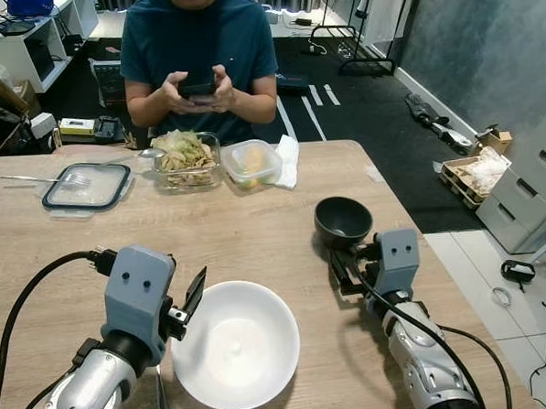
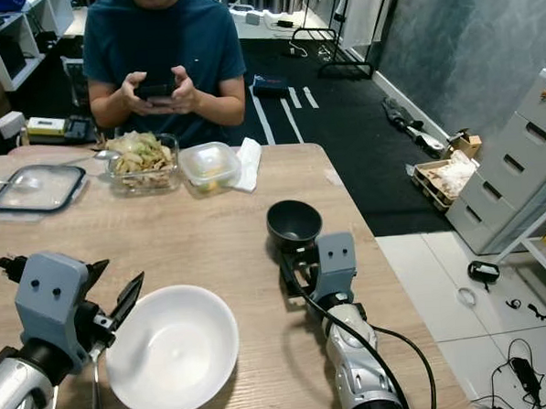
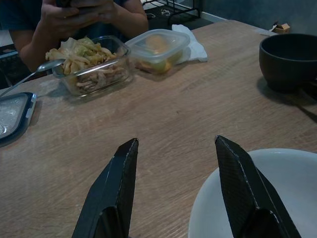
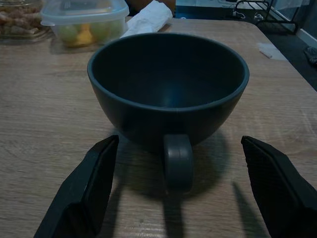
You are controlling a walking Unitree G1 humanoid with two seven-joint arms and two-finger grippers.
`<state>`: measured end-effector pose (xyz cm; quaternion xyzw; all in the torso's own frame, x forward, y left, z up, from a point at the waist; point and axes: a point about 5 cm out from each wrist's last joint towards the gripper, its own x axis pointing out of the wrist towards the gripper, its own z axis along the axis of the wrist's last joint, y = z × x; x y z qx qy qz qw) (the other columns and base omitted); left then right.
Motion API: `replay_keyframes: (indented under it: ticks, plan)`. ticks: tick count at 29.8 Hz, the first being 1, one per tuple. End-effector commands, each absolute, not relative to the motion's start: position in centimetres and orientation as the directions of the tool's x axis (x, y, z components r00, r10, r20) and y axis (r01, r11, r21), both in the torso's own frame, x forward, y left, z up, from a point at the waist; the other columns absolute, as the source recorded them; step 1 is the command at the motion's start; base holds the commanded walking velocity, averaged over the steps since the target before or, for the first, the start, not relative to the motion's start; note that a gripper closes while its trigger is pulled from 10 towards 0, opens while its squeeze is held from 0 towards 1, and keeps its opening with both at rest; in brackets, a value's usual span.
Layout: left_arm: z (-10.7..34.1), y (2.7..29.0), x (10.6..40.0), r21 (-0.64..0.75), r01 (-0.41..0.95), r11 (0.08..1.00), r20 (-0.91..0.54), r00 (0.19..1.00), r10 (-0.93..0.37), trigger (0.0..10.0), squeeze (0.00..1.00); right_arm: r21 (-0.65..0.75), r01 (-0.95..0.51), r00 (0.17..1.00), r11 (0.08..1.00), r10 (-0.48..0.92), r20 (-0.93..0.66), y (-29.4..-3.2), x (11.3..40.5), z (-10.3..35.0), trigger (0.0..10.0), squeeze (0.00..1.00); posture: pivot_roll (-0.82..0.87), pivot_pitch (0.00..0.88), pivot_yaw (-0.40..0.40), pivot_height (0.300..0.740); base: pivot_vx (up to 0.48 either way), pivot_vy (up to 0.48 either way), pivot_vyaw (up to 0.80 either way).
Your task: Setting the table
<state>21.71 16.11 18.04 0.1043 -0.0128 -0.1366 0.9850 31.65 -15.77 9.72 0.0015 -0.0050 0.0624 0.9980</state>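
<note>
White and round, the big bowl (image 1: 235,345) sits at the bottom middle of my head view, on the wooden table (image 1: 255,215). My left gripper (image 1: 192,300) is just beside its left rim with its fingers spread apart, holding nothing. The little black cup (image 1: 343,221) stands right of the middle, and my right gripper (image 1: 342,272) waits just below it, fingers wide on both sides of the cup's handle (image 4: 178,161) but not squeezing it. So I think two dishes are already down on my side of the table, and I have let go of both or am about to grab them. Near the top, a person (image 1: 198,53) sits with a phone, and a glass box of food (image 1: 187,159), a plastic tub (image 1: 251,162) and a lid (image 1: 86,187) are in front of them. I see a spoon (image 3: 29,77) leaning in the food box, and cutlery just left of my bowl already, so that may be done.
</note>
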Motion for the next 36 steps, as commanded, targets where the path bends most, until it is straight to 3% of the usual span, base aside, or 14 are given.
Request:
replay_keyframes:
  ticks: [1,3,4,18,36]
  plan:
    - [17.7,16.0,21.6,0.202,0.276,0.939,-0.014,0.96,-0.279,10.0,0.0,0.015,-0.113,0.994,0.994,0.113,-0.004,-16.2,31.6,9.4,9.2,0.0,0.2,0.0,-0.002,0.74,0.0,0.0,0.0]
    - [17.8,16.0,21.6,0.202,0.276,0.94,-0.015,0.96,-0.279,10.0,0.0,0.015,-0.113,0.994,0.993,0.113,-0.003,-16.2,31.6,9.5,9.2,0.0,0.2,0.0,-0.002,0.74,0.0,0.0,0.0]
    - [17.7,15.9,21.6,0.202,0.276,0.94,-0.015,0.96,-0.279,10.0,0.0,0.014,-0.114,0.993,0.993,0.114,-0.002,-16.2,31.6,9.5,10.0,0.0,0.2,0.0,-0.002,0.74,0.0,0.0,0.0]
    - [17.6,16.0,21.6,0.202,0.285,0.937,-0.022,0.958,-0.287,10.0,0.0,0.007,-0.102,0.995,0.995,0.102,0.019,-18.0,29.4,10.0,10.0,0.0,0.18,0.0,0.004,0.74,0.0,0.0,0.0]
    - [17.9,15.8,21.8,0.206,0.291,0.935,-0.013,0.956,-0.294,10.0,0.0,0.055,-0.13,0.991,0.99,0.13,0.01,-15.4,30.2,9.9,10.0,0.0,0.2,0.0,0.0,0.74,0.0,0.0,0.0]
